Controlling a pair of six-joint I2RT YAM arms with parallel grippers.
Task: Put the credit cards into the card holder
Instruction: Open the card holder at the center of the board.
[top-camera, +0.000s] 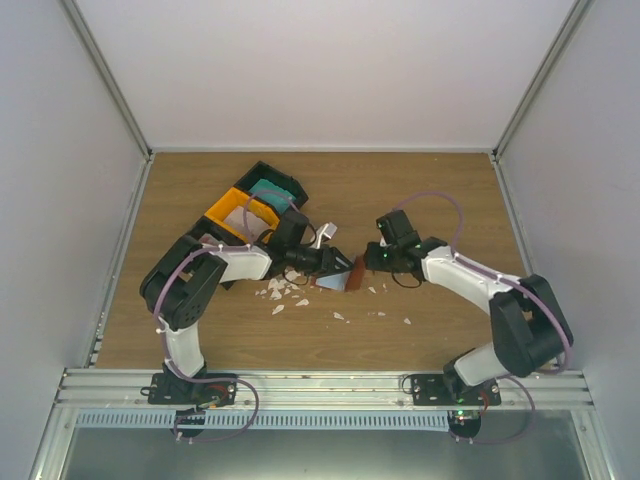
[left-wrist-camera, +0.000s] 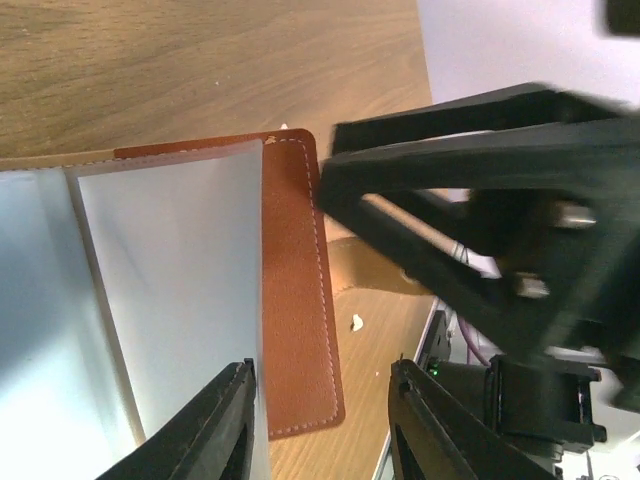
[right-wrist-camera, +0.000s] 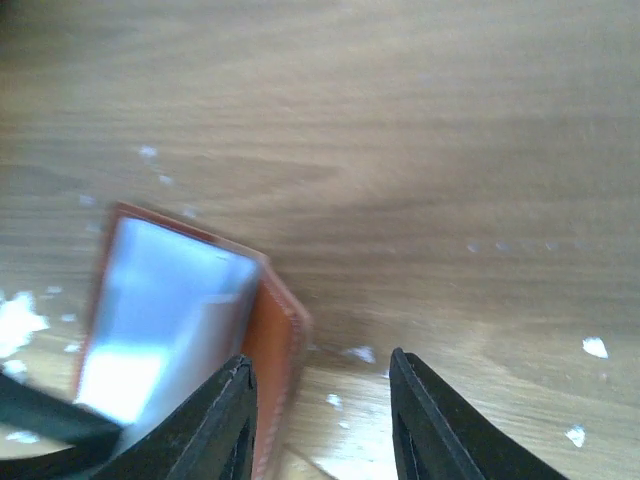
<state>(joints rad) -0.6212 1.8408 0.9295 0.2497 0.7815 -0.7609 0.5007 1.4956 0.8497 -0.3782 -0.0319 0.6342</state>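
A: Step in hand, by judgement: seating a pale card (left-wrist-camera: 170, 300) in the card holder (left-wrist-camera: 298, 300). The holder sits tilted near the middle of the table (top-camera: 450, 200), card flat against it.

B: Pincers?

A: Left gripper (left-wrist-camera: 320, 440) spread, nothing pinched. Right gripper (right-wrist-camera: 320, 420) likewise, beside the holder. Next: brace holder, push card squarely home.

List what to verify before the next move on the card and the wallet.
1. Whitish card against card holder: ok, but its edge runs at an angle to the stitching.
2. Card fully inside: not ok, most of it shows.
3. Left gripper clamping the card: not ok, jaws apart.
4. Right gripper clamping the holder: not ok, jaws apart, holder beside one finger.
5. Clearance between the grippers: cannot tell, they are close.
6. Teal card loaded: not ok, it lies in the tray.
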